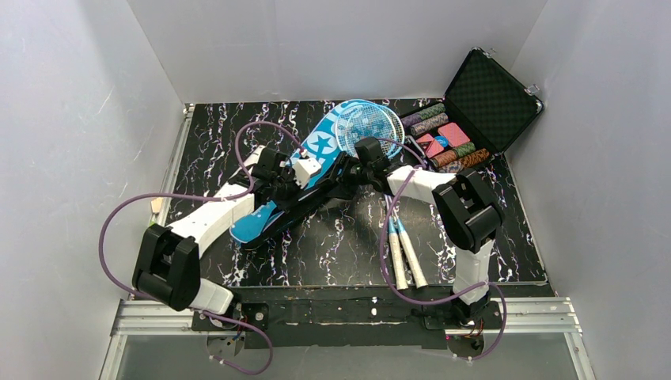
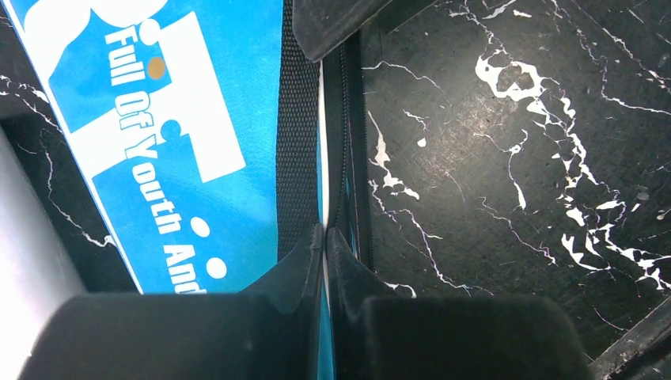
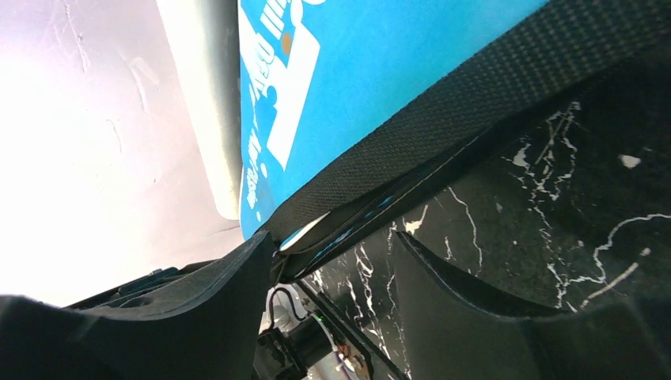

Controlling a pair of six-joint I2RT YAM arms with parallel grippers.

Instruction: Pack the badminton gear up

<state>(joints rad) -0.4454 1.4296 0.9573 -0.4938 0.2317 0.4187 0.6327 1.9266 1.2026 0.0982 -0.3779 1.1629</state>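
- The black, white-veined marbled worktop [image 1: 332, 253] was boxed in by pale walls at 9, 12 and 3 o'clock. Its barest stretch lay around 6 to 7 o'clock, just ahead of the arm bases.
- The blue racket-shaped fabric bag [image 1: 320, 144] with white lettering lay slantwise across the centre. Its narrow end pointed to 8 o'clock and its broad end to 12 o'clock, with both arms bent over its middle.
- The black hard case [image 1: 490, 95], lid up and coloured chips inside, sat at 2 o'clock near the bag's broad end.
- The two light-blue rackets [image 1: 368, 127] had their heads over the bag's broad end and their white handles on the worktop at 5 o'clock, so they were not yet packed.
- The left claw [image 2: 325, 237] was pinched tight on the bag's black webbing-and-zip edge.
- The right claw [image 3: 336, 241] stood spread. That same edge ran between its fingers, touching only one, so it gripped nothing.
- The step looked to be opening the bag's mouth. It would go best with the left claw as a firm anchor while the right closed low on the seam and drew along it, not upward, so the bag did not drag.
- Free room lay towards 6 to 7 o'clock. Towards 2 o'clock the case and racket heads crowded in, and the right arm crossed above the racket shafts.
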